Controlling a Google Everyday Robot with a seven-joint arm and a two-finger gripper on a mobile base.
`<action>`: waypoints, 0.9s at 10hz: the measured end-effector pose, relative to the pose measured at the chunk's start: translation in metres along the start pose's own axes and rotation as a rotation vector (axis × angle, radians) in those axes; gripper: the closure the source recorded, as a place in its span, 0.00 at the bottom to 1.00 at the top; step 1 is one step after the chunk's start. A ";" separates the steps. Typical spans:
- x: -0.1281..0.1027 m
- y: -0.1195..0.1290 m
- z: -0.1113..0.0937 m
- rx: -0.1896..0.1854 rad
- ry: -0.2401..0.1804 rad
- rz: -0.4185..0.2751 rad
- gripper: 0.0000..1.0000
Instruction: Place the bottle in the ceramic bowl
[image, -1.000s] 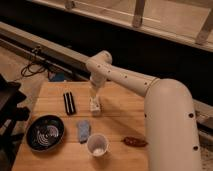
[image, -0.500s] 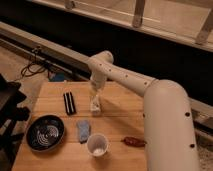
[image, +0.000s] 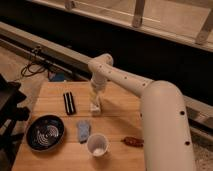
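Observation:
The bottle (image: 94, 105) is small and white and stands on the wooden table (image: 115, 107) near its middle. My gripper (image: 95, 98) hangs straight down over it from the white arm, right at the bottle's top. The ceramic bowl (image: 45, 132) is black with pale rings inside and sits at the table's front left, well apart from the bottle and gripper.
A black rectangular bar (image: 68, 102) lies left of the bottle. A blue-grey cloth-like item (image: 83, 130) lies between bowl and a white cup (image: 97, 144). A small reddish-brown object (image: 133, 142) lies at the front right. My arm's large white body fills the right side.
The arm has shifted slightly; the gripper stays over the bottle, which stands in the same spot.

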 end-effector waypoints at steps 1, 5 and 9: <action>0.001 0.000 0.003 0.002 0.003 0.022 0.35; 0.000 0.012 0.012 -0.015 0.013 0.035 0.35; 0.000 0.024 0.016 -0.042 0.023 0.021 0.35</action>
